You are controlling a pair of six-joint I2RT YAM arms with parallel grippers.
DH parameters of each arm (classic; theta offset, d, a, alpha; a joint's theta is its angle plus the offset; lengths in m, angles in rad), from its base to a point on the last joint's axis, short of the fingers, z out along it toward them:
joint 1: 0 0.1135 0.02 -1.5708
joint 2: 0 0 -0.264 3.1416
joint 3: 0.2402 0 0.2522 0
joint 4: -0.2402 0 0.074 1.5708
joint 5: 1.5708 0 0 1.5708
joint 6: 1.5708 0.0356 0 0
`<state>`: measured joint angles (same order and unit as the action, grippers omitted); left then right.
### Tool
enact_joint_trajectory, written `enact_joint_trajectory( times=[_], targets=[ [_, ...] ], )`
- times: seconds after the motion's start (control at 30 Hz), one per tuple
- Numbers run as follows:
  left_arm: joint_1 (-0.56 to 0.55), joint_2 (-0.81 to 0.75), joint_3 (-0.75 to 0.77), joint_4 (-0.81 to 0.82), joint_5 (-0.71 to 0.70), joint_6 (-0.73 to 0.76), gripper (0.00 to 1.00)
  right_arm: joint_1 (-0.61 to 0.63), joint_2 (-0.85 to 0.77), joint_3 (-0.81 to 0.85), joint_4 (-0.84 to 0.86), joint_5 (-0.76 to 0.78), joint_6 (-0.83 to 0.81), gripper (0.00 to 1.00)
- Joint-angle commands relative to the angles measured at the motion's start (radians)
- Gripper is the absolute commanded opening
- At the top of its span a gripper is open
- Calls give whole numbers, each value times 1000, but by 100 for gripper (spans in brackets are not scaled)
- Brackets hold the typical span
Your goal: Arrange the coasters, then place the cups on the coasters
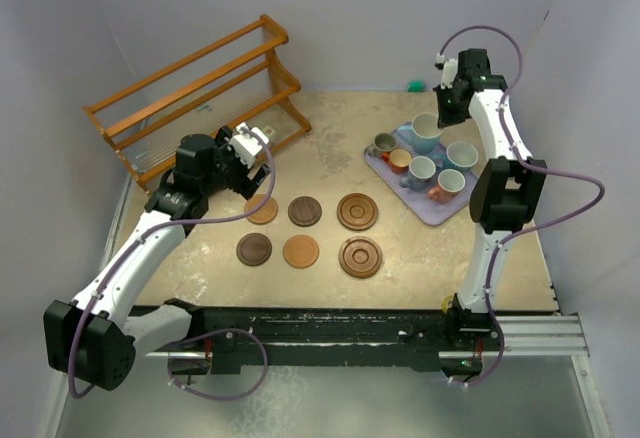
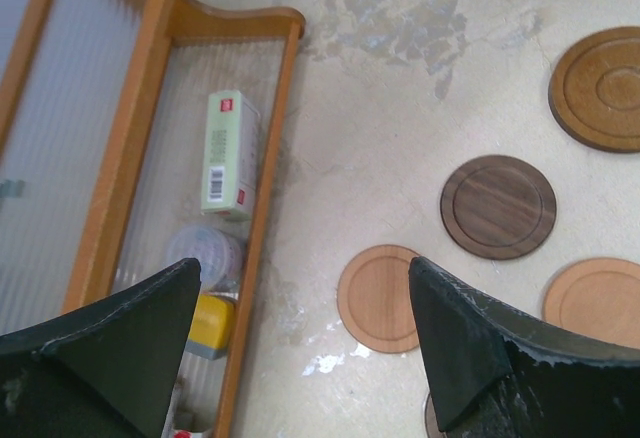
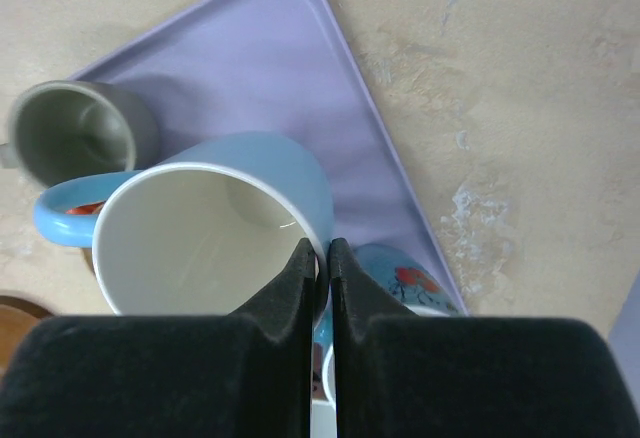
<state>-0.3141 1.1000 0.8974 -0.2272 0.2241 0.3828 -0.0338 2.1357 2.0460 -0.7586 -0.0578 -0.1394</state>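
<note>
Top view: six coasters (image 1: 305, 211) lie flat in two rows on the speckled tabletop (image 1: 330, 148), near the middle. They are thin wooden discs in tan and dark brown, with two larger grooved ones on the right. The cups (image 1: 447, 185) crowd a lavender tray (image 1: 432, 212) at the far right.

Left wrist view: the left jaws stand wide apart and hold nothing. They hover between the wooden rack (image 2: 274, 158) and a tan coaster (image 2: 380, 298).

Right wrist view: the right jaws are pinched shut on the thin rim of the light blue cup (image 3: 200, 248), one finger inside the wall and one outside. Its handle points left, toward an olive cup (image 3: 75, 138). We cannot tell whether it has left the tray.

We judge the glazed ceramic to be stiff, slick and easy to chip. Held by the rim, the cup's weight hangs to one side, so we expect it to tilt, and it needs a firm grip and a gentle landing.
</note>
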Motion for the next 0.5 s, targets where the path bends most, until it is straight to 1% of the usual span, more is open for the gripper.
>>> enact_joint_trajectory(
  times=[0.0,0.2,0.33,0.47],
  targets=[
    [9,16,99,-9,-21,6,82,4,-184,108,26,-63,26,0],
    [10,24,161,-46,4,1,82,40,-276,88,19,-91,30,0],
    [9,37,216,-74,37,-34,82,110,-345,31,31,-83,31,0],
    [9,67,287,-110,78,-88,81,219,-407,-36,64,-51,29,0]
  ],
)
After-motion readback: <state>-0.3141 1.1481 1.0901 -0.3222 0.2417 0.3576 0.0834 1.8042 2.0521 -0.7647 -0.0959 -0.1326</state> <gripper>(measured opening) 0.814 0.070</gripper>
